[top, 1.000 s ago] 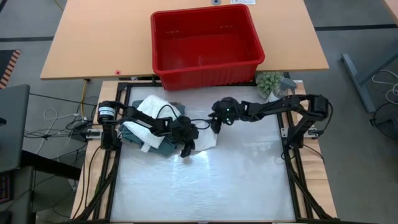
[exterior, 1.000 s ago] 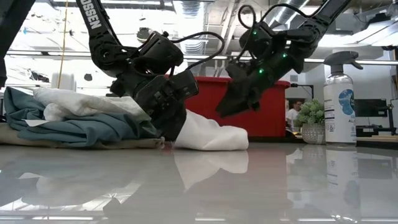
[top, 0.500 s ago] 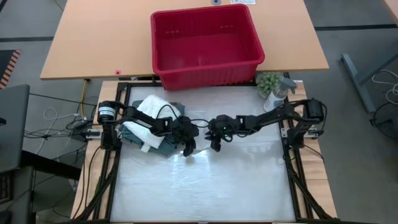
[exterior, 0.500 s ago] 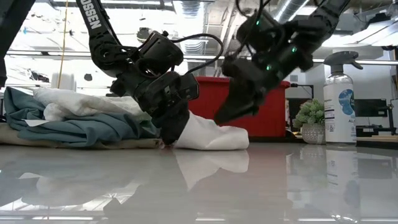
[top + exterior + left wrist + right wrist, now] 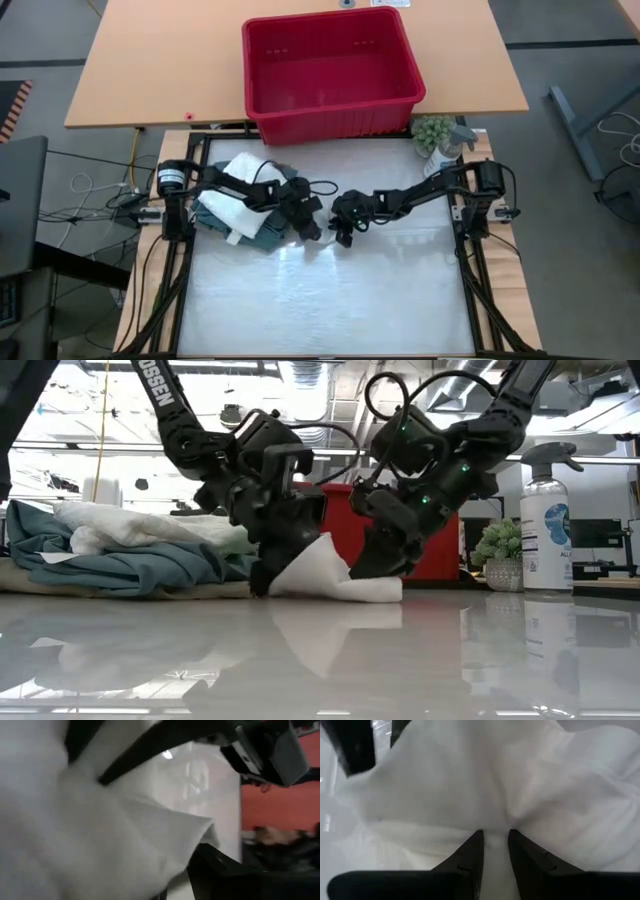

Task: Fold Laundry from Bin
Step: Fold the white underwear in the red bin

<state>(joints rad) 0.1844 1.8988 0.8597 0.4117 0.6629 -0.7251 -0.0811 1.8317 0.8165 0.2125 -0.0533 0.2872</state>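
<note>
While the left tool (image 5: pixel 268 575) grips the white cloth (image 5: pixel 335 575) near the desk's (image 5: pixel 330 300) middle, the right tool (image 5: pixel 495 845) pinches its other end.

This is a robotics lab or workshop. Two dark robot arms are mounted on a black metal frame (image 5: pixel 468 262) around a glossy white worktop (image 5: pixel 330 295), with loose cables (image 5: pixel 90 200) trailing on grey floor at nine o'clock. A plain wooden table (image 5: pixel 150 60) stands at twelve o'clock. Behind the worktop, bare ceiling ducts (image 5: pixel 320 375), a spray bottle (image 5: pixel 548 520) and a person seated at a desk show a shared open workspace.
</note>
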